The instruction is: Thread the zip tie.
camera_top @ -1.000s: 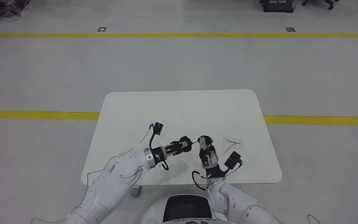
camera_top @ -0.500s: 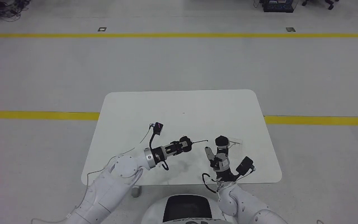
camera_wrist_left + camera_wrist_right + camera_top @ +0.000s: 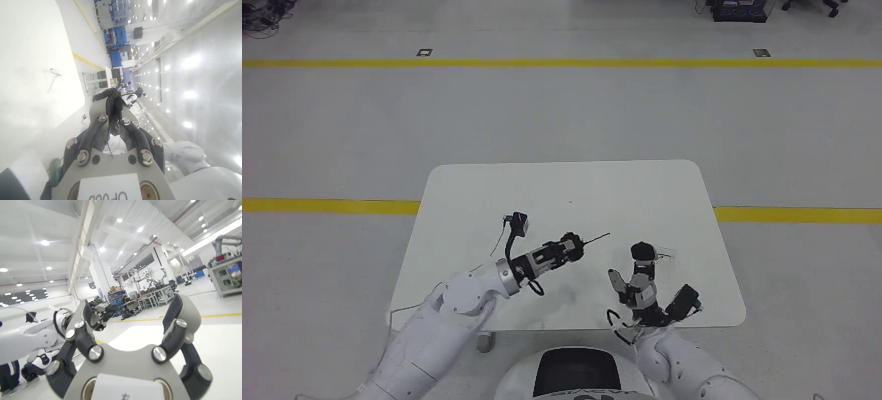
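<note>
The left gripper (image 3: 569, 245) is squeezed tight on the thin black plastic zip tie (image 3: 594, 238), above the middle of the white table (image 3: 562, 185). Its arm lies low and points the tie's free end toward 2 o'clock, maybe so the other side can catch it. The right gripper (image 3: 630, 265), at 4 o'clock from it, stands up with fingers spread wide, holding nothing. Thin pale loose ties (image 3: 660, 254) lie near it.

1. Table (image 3: 642, 190): smooth, matt white top.
2. Zip tie (image 3: 597, 238): thin black plastic strip.
3. Right gripper (image 3: 132, 307): ribbed black pads (image 3: 171, 311), shiny metal pins, matt grey plate.
4. Left gripper (image 3: 113, 98): smooth black links, bright metal pins.
</note>
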### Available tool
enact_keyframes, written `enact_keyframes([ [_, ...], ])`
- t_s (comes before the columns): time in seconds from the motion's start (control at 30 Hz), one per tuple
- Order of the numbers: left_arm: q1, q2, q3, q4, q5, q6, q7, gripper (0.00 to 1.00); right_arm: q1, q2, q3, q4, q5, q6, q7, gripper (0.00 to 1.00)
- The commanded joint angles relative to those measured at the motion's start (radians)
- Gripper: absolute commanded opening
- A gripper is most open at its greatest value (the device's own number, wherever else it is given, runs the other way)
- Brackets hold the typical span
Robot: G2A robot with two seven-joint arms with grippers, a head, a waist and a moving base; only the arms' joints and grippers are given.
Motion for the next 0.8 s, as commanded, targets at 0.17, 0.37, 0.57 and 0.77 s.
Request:
enact_keyframes([
  [0.17,0.031,0.009,-0.049,-0.046,-0.156,0.091,-0.025,0.0,-0.032,0.025,0.09,-0.022,-0.377,0.342,-0.036,1.0],
  [0.37,0.023,0.012,-0.046,-0.058,-0.103,0.107,-0.007,0.0,-0.056,0.029,0.112,-0.053,-0.442,0.419,-0.036,1.0],
  [0.57,0.025,0.009,-0.041,-0.064,-0.142,0.101,-0.013,0.0,-0.054,0.028,0.114,-0.056,-0.443,0.423,-0.02,1.0],
  [0.77,0.026,0.0,-0.015,-0.047,-0.301,0.064,-0.082,0.0,-0.064,0.02,0.133,-0.066,-0.417,0.461,-0.018,1.0],
])
